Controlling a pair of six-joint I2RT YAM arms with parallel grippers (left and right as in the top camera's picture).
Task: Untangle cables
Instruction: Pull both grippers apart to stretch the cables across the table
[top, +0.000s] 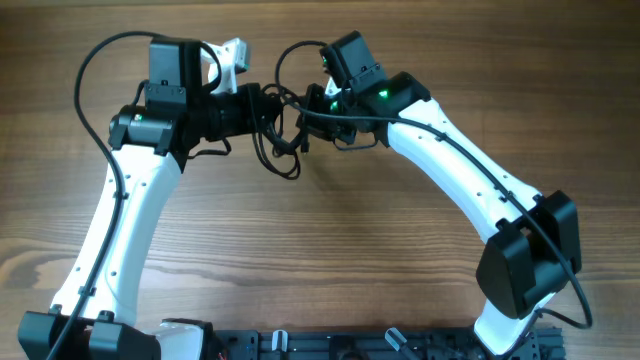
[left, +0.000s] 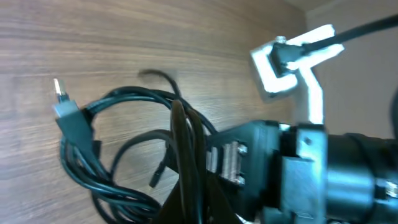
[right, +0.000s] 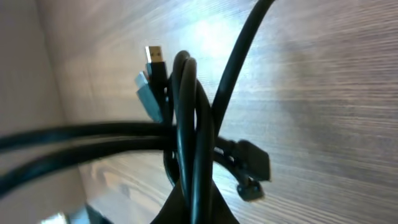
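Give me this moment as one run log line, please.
left hand: shut on thin black flexible plug-ended cables | right hand: shut on same cables | cables: tangled bunch between hands, over brown wooden table

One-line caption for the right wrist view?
Right gripper shut on looped black cables, USB plug beside them, wooden table behind.
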